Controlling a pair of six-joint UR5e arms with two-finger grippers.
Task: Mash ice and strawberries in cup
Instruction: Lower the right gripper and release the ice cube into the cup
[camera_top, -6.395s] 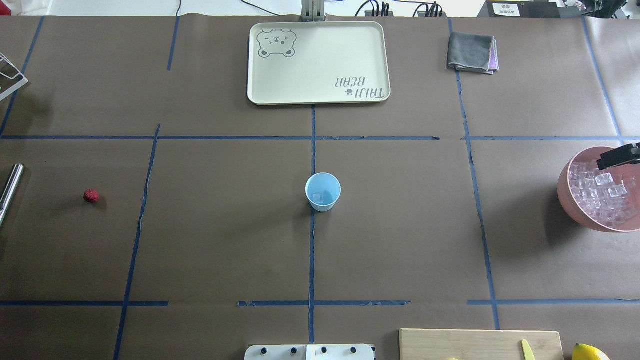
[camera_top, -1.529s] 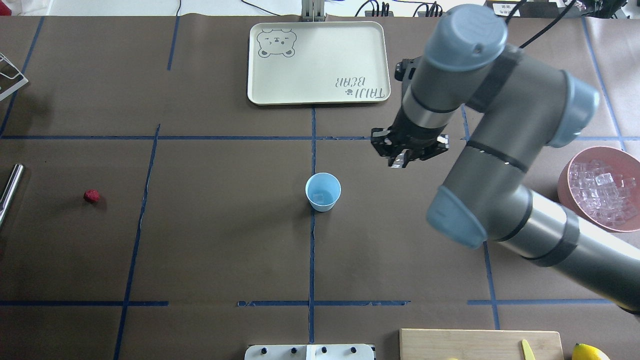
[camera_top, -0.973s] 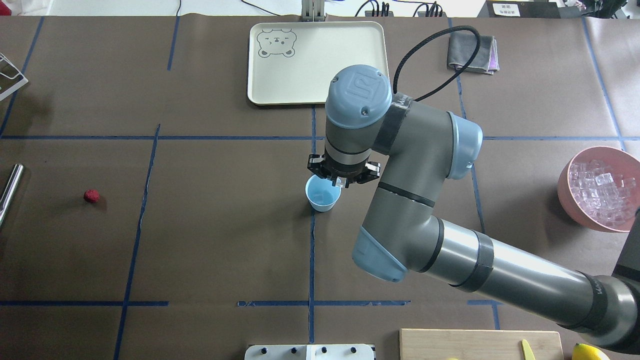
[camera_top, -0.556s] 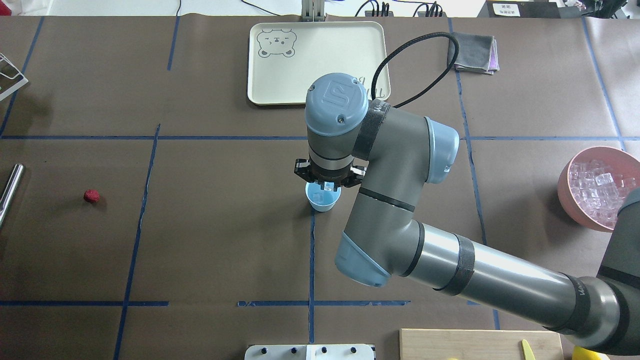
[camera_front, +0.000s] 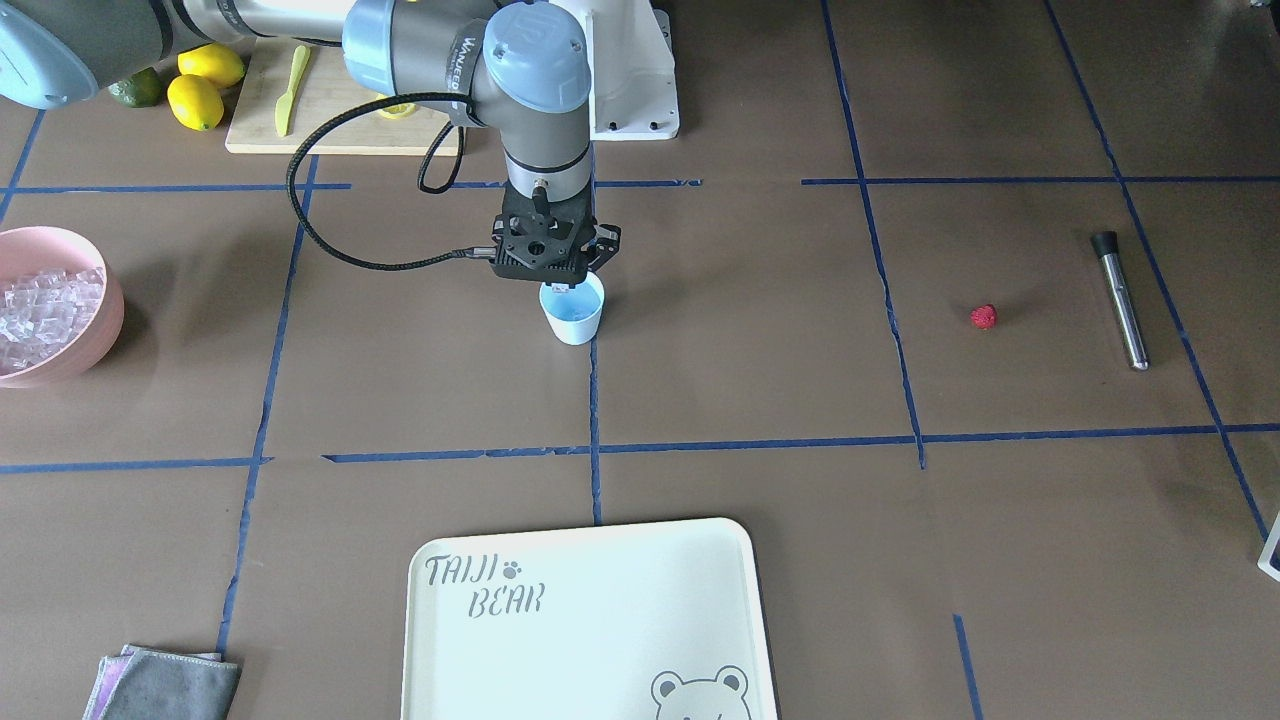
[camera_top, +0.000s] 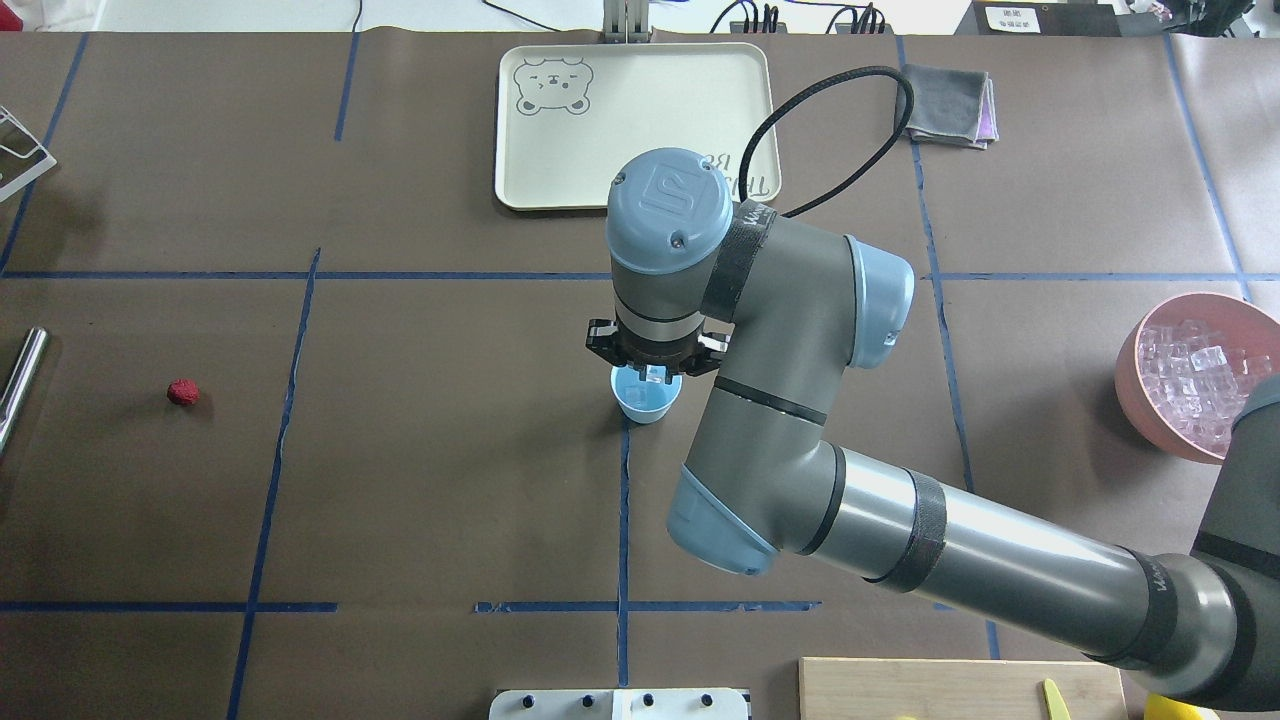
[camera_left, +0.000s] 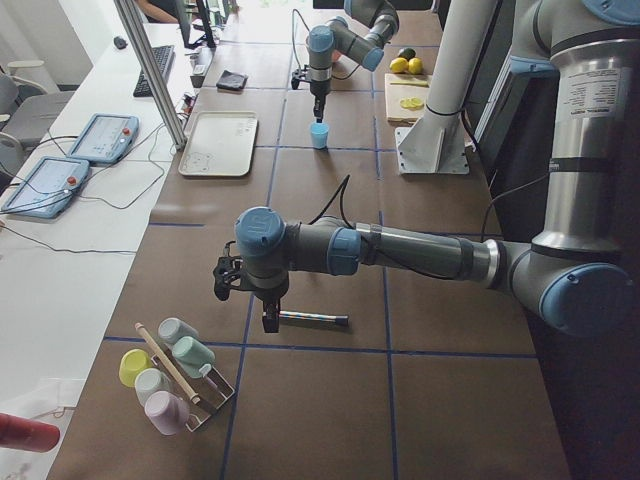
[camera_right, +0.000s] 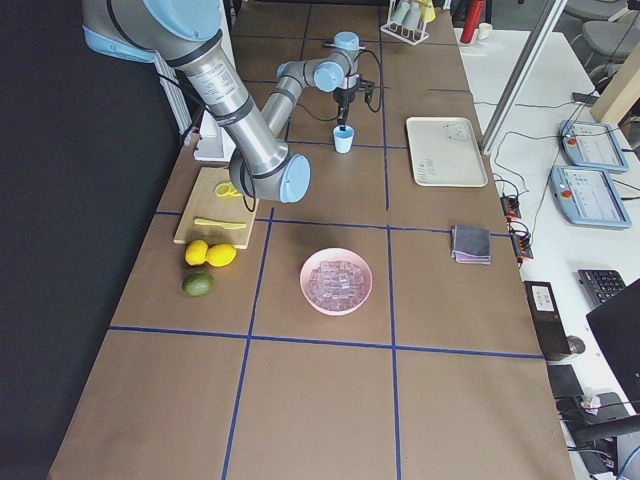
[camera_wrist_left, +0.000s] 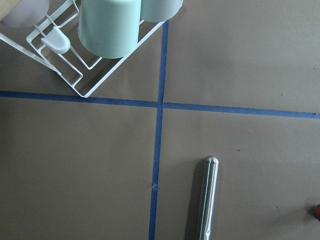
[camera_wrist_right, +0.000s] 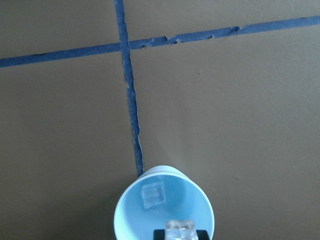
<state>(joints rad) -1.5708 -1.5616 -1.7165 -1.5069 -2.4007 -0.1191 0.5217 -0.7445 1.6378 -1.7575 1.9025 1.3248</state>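
Note:
The light blue cup (camera_top: 645, 402) stands at the table's middle with one ice cube (camera_wrist_right: 152, 195) on its bottom. My right gripper (camera_top: 655, 375) hangs just above the cup's rim, shut on a second clear ice cube (camera_wrist_right: 180, 230); it also shows in the front view (camera_front: 560, 288) over the cup (camera_front: 573, 318). The red strawberry (camera_top: 182, 392) lies alone on the table far to the left, but to the right in the front view (camera_front: 984, 317). My left gripper (camera_left: 270, 322) hovers near a metal rod (camera_left: 312, 318); I cannot tell whether it is open or shut.
A pink bowl (camera_top: 1130, 370) full of ice cubes stands at the right edge. The metal rod (camera_front: 1120, 300) lies beyond the strawberry. A cream tray (camera_top: 640, 190) and a grey cloth (camera_top: 945, 105) lie at the far side. A cup rack (camera_wrist_left: 95, 75) stands by the left arm. A cutting board (camera_front: 330, 110) and lemons (camera_front: 195, 100) lie near the base.
My right arm has swung from the pink bowl to the cup, carrying an ice cube. In the last half second it has barely moved. The cube is still in the fingers.

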